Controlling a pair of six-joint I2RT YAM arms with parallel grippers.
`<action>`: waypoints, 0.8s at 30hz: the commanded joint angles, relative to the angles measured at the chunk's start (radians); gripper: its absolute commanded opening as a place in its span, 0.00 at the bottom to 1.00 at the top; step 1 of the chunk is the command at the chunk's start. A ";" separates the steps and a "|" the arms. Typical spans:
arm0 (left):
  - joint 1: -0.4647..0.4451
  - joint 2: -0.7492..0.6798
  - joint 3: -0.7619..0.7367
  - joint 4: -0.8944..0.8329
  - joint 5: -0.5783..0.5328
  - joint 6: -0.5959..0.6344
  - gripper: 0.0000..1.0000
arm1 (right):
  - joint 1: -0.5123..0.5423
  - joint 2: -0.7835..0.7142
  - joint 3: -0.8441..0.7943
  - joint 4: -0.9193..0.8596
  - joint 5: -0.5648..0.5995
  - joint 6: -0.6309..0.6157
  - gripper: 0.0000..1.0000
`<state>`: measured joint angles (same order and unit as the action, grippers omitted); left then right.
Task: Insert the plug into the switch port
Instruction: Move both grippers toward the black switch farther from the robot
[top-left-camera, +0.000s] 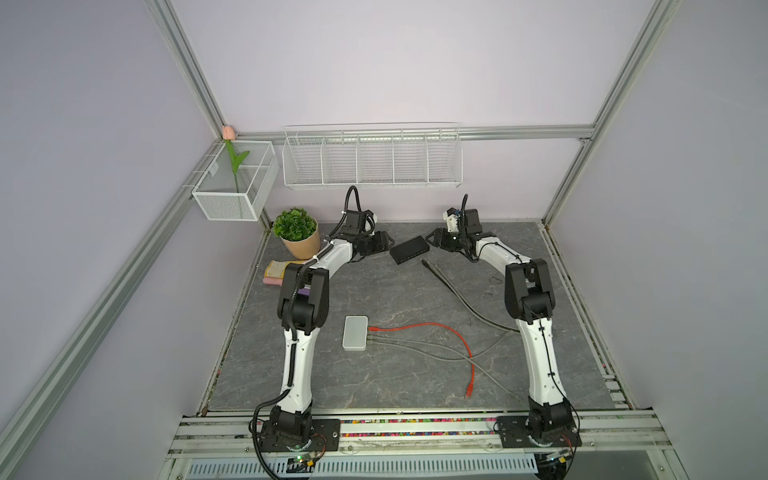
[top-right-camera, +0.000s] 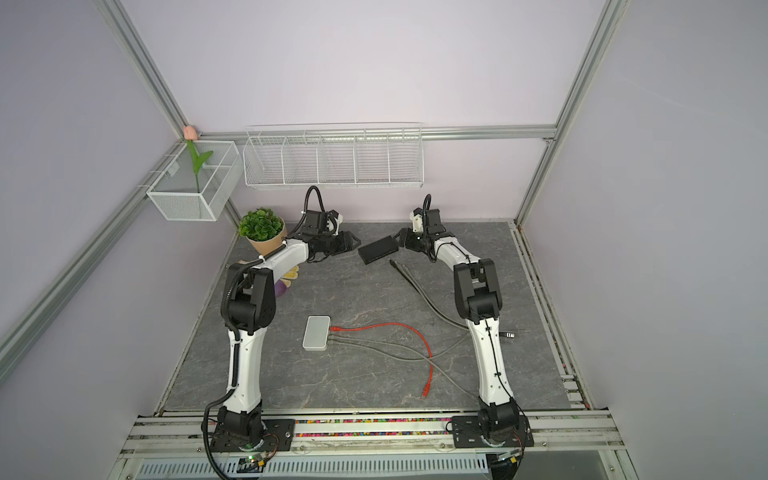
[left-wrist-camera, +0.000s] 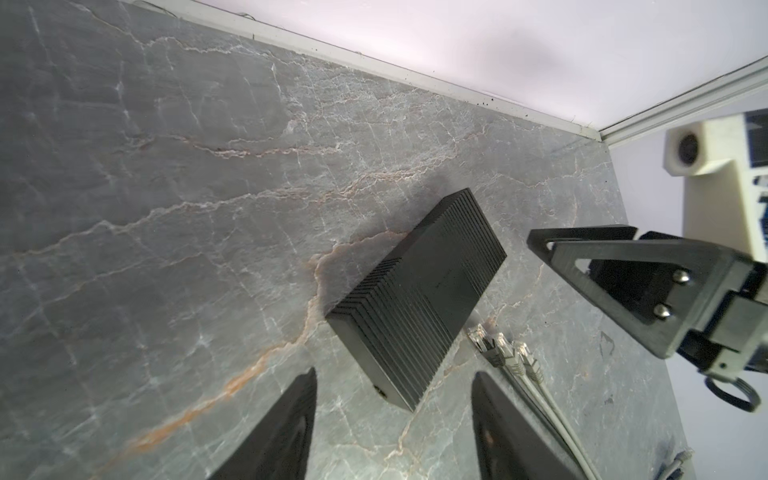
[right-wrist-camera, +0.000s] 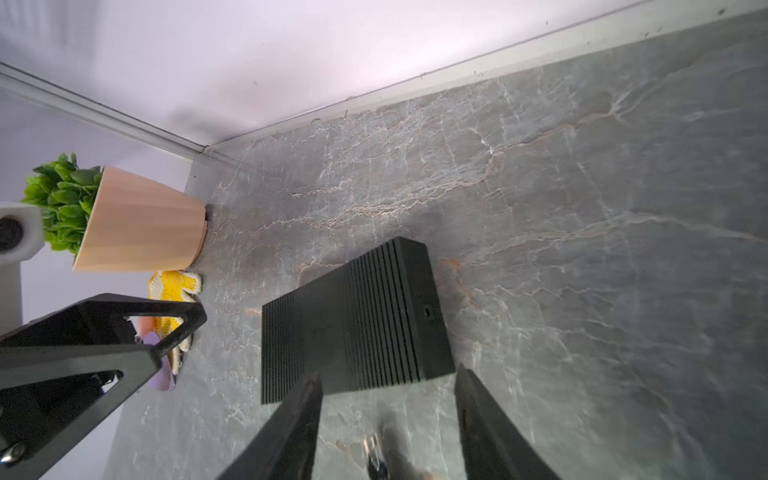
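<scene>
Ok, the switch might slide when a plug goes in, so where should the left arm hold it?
I'd grip the black switch across its narrow width, near the end facing the left gripper, coming from above. It lies flat, its length looks too great for the open fingers to span, and grey plugs lie beside one long side.

- We see the counter (left-wrist-camera: 166, 166) as a grey, veined stone-look slab, smooth and matt.
- The switch (left-wrist-camera: 428, 299) looks to us like black matt plastic, finely ribbed on its sides.
- The pot (right-wrist-camera: 141, 224) looks like dull, smooth peach plastic.
- The glove (right-wrist-camera: 174, 286) is yellow knitted cloth.
- The wire basket (top-left-camera: 374, 158) is white-coated metal.
- The frame rail (top-left-camera: 195, 62) is bare brushed aluminium.
- The white box (top-left-camera: 355, 332) looks like smooth plastic.
</scene>
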<state>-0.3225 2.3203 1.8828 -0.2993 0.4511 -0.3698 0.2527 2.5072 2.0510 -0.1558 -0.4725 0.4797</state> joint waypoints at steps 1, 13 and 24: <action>0.003 0.061 0.091 -0.076 0.028 0.026 0.59 | -0.003 0.068 0.124 0.007 -0.061 0.083 0.64; 0.002 0.208 0.281 -0.171 0.078 0.020 0.59 | 0.023 0.270 0.416 -0.092 -0.104 0.123 0.63; -0.015 0.149 0.128 -0.119 0.103 0.015 0.57 | 0.077 0.217 0.271 -0.053 -0.132 0.108 0.53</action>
<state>-0.3256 2.5130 2.0670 -0.4213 0.5331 -0.3626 0.3069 2.7552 2.3672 -0.2054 -0.5793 0.5877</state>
